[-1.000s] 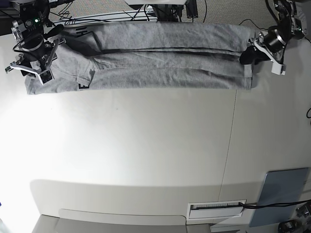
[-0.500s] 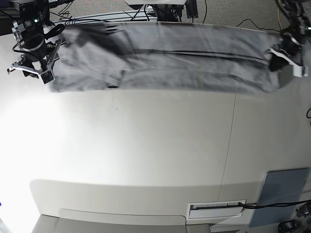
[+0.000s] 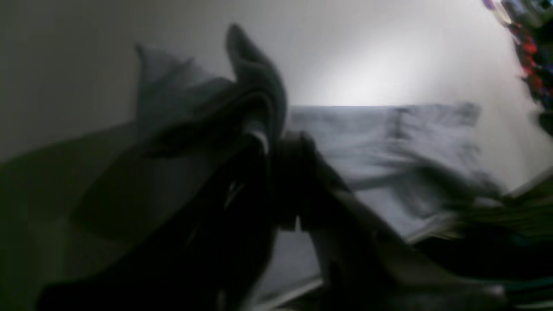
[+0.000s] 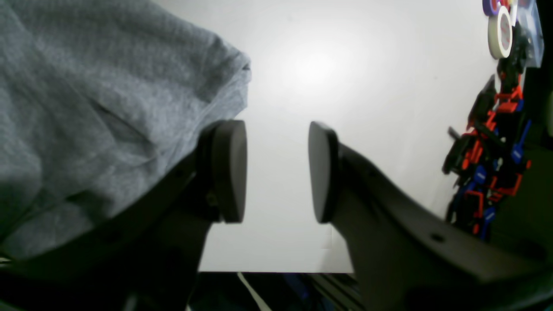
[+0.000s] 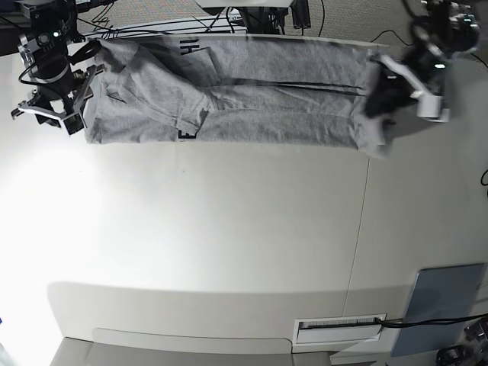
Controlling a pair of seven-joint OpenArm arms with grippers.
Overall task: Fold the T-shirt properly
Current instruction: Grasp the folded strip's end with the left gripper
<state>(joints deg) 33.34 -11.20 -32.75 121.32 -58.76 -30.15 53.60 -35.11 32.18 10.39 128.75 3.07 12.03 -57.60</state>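
Observation:
The grey T-shirt [image 5: 252, 99] lies folded in a long band along the table's far edge, with black lettering [image 5: 187, 47] showing. My left gripper [image 5: 381, 99] is shut on the shirt's right end and holds it bunched and lifted; the left wrist view is blurred and shows dark fingers [image 3: 268, 142] pinching cloth, with the shirt [image 3: 367, 138] stretching away. My right gripper [image 5: 49, 118] is open and empty just left of the shirt's left edge. In the right wrist view its gripper [image 4: 276, 172] has its pads apart over bare table, with the shirt [image 4: 86, 108] beside the left pad.
A flat blue-grey panel [image 5: 446, 305] lies at the near right, with a white slotted plate [image 5: 339, 329] left of it. Cables [image 5: 152, 27] run behind the far edge. Tape rolls [image 4: 501, 30] and red and blue parts [image 4: 488, 142] lie past the table's side.
My left gripper pulled the shirt's end out to the right, then came back left with it. The whole shirt slid right, off my right gripper, which stayed in place.

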